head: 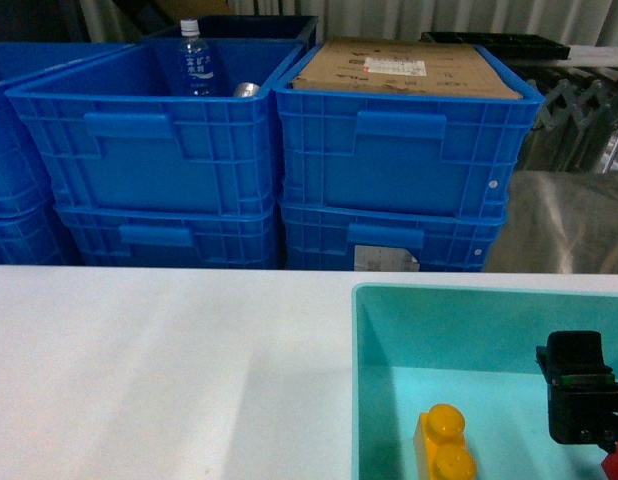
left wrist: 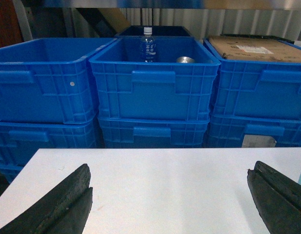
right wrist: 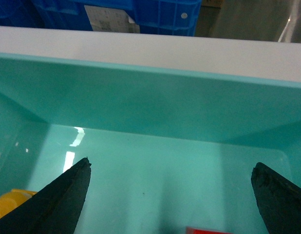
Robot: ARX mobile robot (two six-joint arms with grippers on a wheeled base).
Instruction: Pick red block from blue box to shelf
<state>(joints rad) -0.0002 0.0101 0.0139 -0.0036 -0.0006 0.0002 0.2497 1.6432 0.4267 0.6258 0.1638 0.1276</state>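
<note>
1. Claw first: our left claw (left wrist: 170, 197) hangs wide open over the bare white worktop (head: 159, 370), empty, likely parked out of the way since nothing near it belongs to the job.
2. Behind the worktop we see stacked dark blue ribbed plastic crates (head: 149, 150); one holds a clear plastic water bottle (head: 196, 60), another carries a flat brown cardboard sheet (head: 404, 68). We can make out the steel shelf in these views.
3. Right of centre sits the light turquoise smooth-walled plastic box (head: 355, 380), holding a yellow two-stud toy brick (head: 445, 448) near its left wall.
4. Our right claw (right wrist: 170, 197) is lowered inside that box, fingers spread wide and gripping nothing, apparently lined up to straddle its target.
5. The small red plastic toy block (right wrist: 203, 230) lies on the box floor, just a sliver showing at the bottom edge between the spread fingers, so we judge the grasp not yet made.
</note>
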